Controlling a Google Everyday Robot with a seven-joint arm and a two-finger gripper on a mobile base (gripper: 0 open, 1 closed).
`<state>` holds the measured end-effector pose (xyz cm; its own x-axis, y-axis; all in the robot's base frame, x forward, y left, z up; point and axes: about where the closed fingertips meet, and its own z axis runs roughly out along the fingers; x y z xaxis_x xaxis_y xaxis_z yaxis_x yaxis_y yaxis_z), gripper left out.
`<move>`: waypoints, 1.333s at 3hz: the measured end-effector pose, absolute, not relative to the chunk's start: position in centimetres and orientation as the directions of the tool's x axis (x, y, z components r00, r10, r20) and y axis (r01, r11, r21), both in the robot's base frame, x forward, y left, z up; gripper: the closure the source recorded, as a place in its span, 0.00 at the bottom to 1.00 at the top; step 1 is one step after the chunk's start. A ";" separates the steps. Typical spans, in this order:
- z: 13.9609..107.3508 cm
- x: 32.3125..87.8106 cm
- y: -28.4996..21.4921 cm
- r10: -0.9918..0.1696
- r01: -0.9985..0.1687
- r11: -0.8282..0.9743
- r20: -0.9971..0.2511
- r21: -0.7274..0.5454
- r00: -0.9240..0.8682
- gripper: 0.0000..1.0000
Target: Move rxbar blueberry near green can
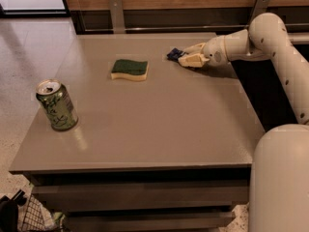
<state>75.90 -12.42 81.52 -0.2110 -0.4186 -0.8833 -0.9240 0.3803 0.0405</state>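
The rxbar blueberry (173,54) is a small dark blue bar at the far right of the table, and only its left end shows beyond the fingertips. My gripper (186,56) reaches in from the right, low over the table, and is shut on the bar. The green can (57,105) stands upright near the table's front left corner, far from the bar and the gripper.
A green-and-yellow sponge (129,69) lies on the grey table (159,124) between the can and the bar, left of the gripper. A wooden wall with metal brackets (116,11) runs behind the table. My white arm (275,42) spans the right side.
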 end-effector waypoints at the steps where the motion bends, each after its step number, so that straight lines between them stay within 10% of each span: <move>1: 81.5 75.9 -12.4 -0.419 -0.924 0.380 -0.883 0.040 -0.211 1.00; 4: 81.5 75.9 -12.4 -0.419 -0.924 0.380 -0.883 0.040 -0.211 1.00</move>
